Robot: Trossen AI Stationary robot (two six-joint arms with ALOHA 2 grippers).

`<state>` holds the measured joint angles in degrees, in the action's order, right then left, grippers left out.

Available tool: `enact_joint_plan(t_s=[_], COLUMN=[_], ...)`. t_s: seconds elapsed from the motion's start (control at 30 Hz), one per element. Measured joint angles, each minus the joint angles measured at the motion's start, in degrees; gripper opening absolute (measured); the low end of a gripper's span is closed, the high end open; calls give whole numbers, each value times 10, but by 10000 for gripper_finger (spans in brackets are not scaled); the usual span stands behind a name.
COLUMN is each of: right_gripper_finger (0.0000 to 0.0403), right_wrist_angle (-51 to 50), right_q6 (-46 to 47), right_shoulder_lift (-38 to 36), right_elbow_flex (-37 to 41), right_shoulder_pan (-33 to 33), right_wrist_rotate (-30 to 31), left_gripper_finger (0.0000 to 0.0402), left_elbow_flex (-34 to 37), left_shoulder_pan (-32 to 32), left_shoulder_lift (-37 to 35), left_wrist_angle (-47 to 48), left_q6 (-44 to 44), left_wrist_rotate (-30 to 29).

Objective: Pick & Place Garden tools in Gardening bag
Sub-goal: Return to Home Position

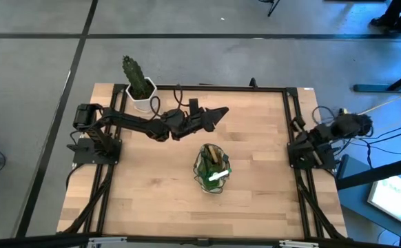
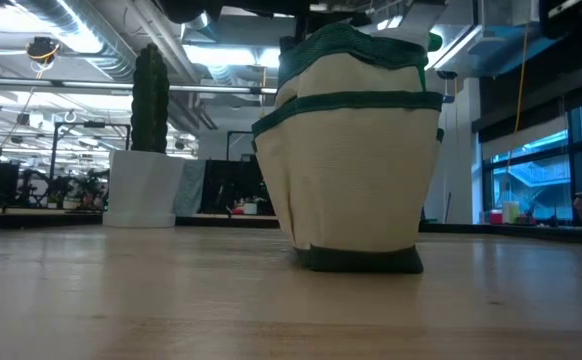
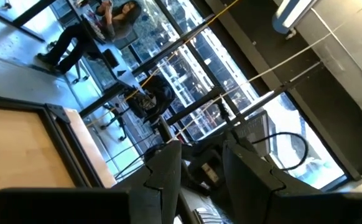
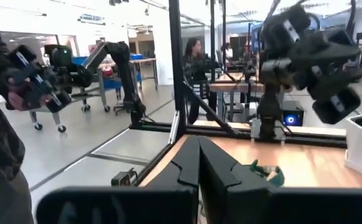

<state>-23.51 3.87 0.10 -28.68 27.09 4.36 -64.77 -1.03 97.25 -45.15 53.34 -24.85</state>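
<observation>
Evidently near done: noted garden tools inside gardening bag, none on bench (left gripper apart, right gripper together).

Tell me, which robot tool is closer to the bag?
Left. The left tool hovers just beyond the bag; the right tool sits far off at the table's right edge.

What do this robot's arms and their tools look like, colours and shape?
Both arms are near-black, built of slim jointed segments on black bases. The left arm ends in the tapered left tool, with two flat, angular dark fingers. The right arm has black cables looping beside it; the right tool shows the same dark wedge-shaped fingers.
</observation>
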Motion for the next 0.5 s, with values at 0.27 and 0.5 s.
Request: enact_joint_plan(t_s=[0.27, 0.5], right_gripper_finger=[2, 2], right_wrist_angle=[46, 88], right_q6=[31, 30], right_shoulder_lift=[0, 0], right_elbow_flex=[69, 98], right_shoulder_pan=[0, -15], right_wrist_rotate=[-1, 29], left_gripper_finger=[113, 113], left_elbow_flex=[0, 0], left_shoulder_pan=[9, 14], left_shoulder_lift=[0, 0], left_wrist_angle=[2, 4], left_q6=[7, 16], left_wrist_rotate=[-23, -26])
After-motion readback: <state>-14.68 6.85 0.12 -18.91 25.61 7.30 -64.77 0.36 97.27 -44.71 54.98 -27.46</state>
